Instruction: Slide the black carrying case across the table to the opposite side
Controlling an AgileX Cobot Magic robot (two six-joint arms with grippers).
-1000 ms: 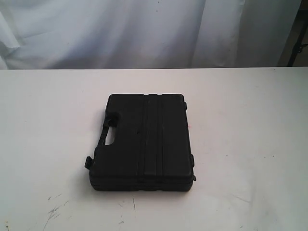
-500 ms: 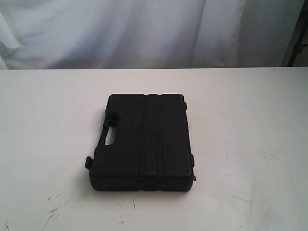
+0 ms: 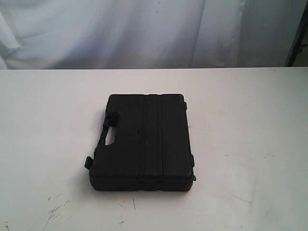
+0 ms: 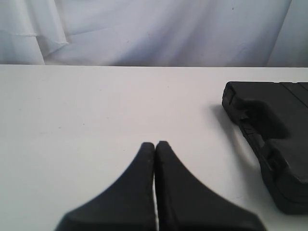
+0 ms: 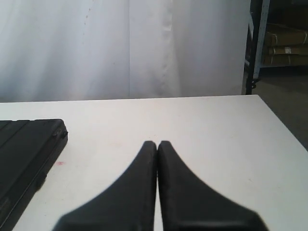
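Black case (image 3: pixel 144 142) lies flat on table (image 3: pixel 250 120), ahead and off to one side of each gripper, touching neither. Pinched closed and empty: left gripper (image 4: pixel 155 144), right gripper (image 5: pixel 157 143). Sliding apparently done; right arm drawing back to rest.

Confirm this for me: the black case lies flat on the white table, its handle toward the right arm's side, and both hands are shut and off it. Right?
Not quite. The handle of the black case faces the left arm's side, as the exterior view shows. The rest holds.
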